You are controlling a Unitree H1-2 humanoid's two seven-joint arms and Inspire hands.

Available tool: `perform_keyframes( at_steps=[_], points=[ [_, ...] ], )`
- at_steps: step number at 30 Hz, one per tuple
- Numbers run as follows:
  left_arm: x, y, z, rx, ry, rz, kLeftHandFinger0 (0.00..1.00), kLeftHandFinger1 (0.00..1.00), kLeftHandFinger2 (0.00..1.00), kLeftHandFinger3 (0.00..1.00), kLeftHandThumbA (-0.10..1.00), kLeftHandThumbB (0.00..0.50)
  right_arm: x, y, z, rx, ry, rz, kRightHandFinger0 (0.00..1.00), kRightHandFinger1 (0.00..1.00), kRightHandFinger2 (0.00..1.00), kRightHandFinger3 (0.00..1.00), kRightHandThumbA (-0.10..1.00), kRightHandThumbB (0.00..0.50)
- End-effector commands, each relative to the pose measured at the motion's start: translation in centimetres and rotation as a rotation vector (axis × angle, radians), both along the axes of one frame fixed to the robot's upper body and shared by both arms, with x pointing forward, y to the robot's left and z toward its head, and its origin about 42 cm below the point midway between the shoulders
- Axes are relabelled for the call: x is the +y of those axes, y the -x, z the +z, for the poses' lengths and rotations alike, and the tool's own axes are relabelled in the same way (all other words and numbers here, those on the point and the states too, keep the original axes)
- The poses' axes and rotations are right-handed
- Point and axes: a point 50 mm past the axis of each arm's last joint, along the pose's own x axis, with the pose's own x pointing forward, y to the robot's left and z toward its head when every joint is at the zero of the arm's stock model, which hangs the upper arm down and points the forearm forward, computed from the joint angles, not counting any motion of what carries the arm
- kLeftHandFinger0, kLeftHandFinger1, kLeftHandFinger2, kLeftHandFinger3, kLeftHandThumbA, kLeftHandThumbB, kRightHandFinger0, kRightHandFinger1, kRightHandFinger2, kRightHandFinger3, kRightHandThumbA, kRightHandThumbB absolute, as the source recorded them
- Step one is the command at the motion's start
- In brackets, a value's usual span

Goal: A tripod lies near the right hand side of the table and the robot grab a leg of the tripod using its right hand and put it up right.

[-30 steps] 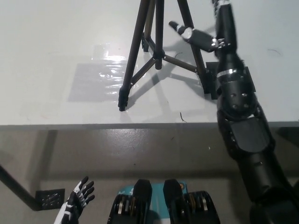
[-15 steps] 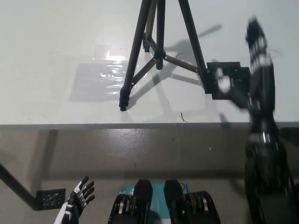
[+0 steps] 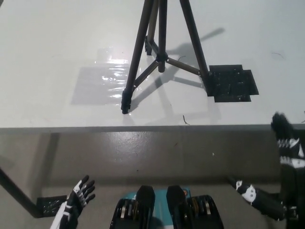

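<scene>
White table (image 3: pixel 57 43): a clear, glossy tape patch (image 3: pixel 102 81) left of centre; black tape patch (image 3: pixel 232 83) at right. Grey floor (image 3: pixel 152 152) below, with a small black mark (image 3: pixel 47 205) at lower left.

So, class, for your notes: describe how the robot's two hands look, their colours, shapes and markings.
The left hand at the lower left is black with white patches, and its slim fingers are dark with pale bands. The right hand at the lower right is black, blurred here, with white marks across it. Its arm is black and bulky, with a pale patch near.
</scene>
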Motion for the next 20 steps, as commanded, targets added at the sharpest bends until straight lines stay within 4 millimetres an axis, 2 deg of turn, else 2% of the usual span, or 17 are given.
perform_keyframes(
  at_steps=[1, 3, 5, 6, 9, 11, 14, 15, 17, 19, 20],
  points=[
    [0.2, -1.0, 1.6, -0.059, 0.009, -0.027, 1.00, 1.00, 1.00, 1.00, 1.00, 0.375, 0.1, -1.5, -2.6, 0.036, -0.053, 0.026, 1.00, 1.00, 1.00, 1.00, 1.00, 0.319],
    [0.0, -1.1, 1.8, -0.057, 0.020, -0.025, 1.00, 1.00, 1.00, 1.00, 1.00, 0.369, 0.1, -2.2, -4.6, 0.122, -0.070, 0.003, 1.00, 1.00, 1.00, 1.00, 1.00, 0.296],
    [0.0, -1.4, 2.0, -0.062, 0.026, -0.021, 1.00, 1.00, 1.00, 1.00, 1.00, 0.357, 0.2, -2.8, -5.8, 0.170, -0.085, -0.002, 1.00, 1.00, 1.00, 1.00, 1.00, 0.288],
    [0.1, -1.6, 1.9, -0.062, 0.031, -0.020, 1.00, 1.00, 1.00, 1.00, 1.00, 0.352, 0.5, -3.2, -7.5, 0.244, -0.114, 0.021, 1.00, 1.00, 1.00, 1.00, 1.00, 0.322],
    [0.2, -1.5, 1.9, -0.062, 0.020, -0.020, 1.00, 1.00, 1.00, 1.00, 1.00, 0.335, 0.7, -3.2, -9.2, 0.315, -0.111, 0.031, 1.00, 1.00, 1.00, 1.00, 1.00, 0.345],
    [0.3, -1.8, 2.0, -0.064, 0.013, -0.020, 1.00, 1.00, 1.00, 1.00, 1.00, 0.336, 0.8, -3.4, -9.8, 0.371, -0.114, 0.037, 1.00, 1.00, 1.00, 1.00, 1.00, 0.339],
    [0.2, -1.7, 1.8, -0.064, 0.023, -0.013, 1.00, 1.00, 1.00, 1.00, 1.00, 0.349, 0.5, -3.6, -10.5, 0.432, -0.137, 0.061, 1.00, 1.00, 1.00, 1.00, 1.00, 0.274],
    [0.2, -1.7, 1.8, -0.065, 0.023, -0.012, 1.00, 1.00, 1.00, 1.00, 1.00, 0.350, 0.5, -3.7, -10.5, 0.438, -0.143, 0.065, 1.00, 1.00, 1.00, 1.00, 1.00, 0.268],
    [0.1, -1.6, 1.7, -0.055, 0.023, -0.013, 1.00, 1.00, 1.00, 1.00, 1.00, 0.347, 0.6, -4.0, -10.5, 0.452, -0.154, 0.069, 1.00, 1.00, 1.00, 1.00, 1.00, 0.192],
    [0.0, -1.7, 1.7, -0.057, 0.022, -0.012, 1.00, 1.00, 1.00, 1.00, 1.00, 0.343, 0.8, -4.6, -9.8, 0.463, -0.153, 0.074, 1.00, 1.00, 1.00, 1.00, 1.00, 0.150],
    [0.0, -1.7, 1.7, -0.057, 0.022, -0.012, 1.00, 1.00, 1.00, 1.00, 1.00, 0.343, 0.8, -4.6, -9.8, 0.463, -0.153, 0.074, 1.00, 1.00, 1.00, 1.00, 1.00, 0.150]
  ],
)
